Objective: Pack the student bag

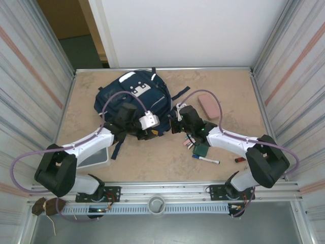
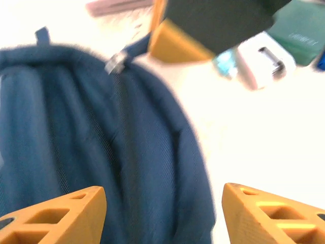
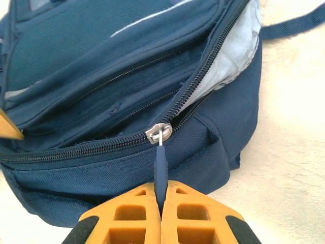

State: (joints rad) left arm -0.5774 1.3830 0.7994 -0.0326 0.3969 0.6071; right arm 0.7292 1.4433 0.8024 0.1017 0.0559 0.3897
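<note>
On beige table [image 1: 152, 165], right gripper [image 3: 161, 195] pinches dark blue zipper pull tab [image 3: 161, 165] of large navy fabric backpack [image 3: 101, 61]; left gripper [image 2: 162, 203] jaws apart, empty, over it.

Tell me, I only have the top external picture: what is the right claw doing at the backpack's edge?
Observer: The right wrist view shows the right gripper shut on the zipper pull of the student bag.
Operator: Is that zipper open at all?
Observer: Partly. Past the slider the teeth gape and show a pale lining.
Operator: And the left claw?
Observer: The left wrist view shows the left gripper with its fingers apart over the blue fabric.
</note>
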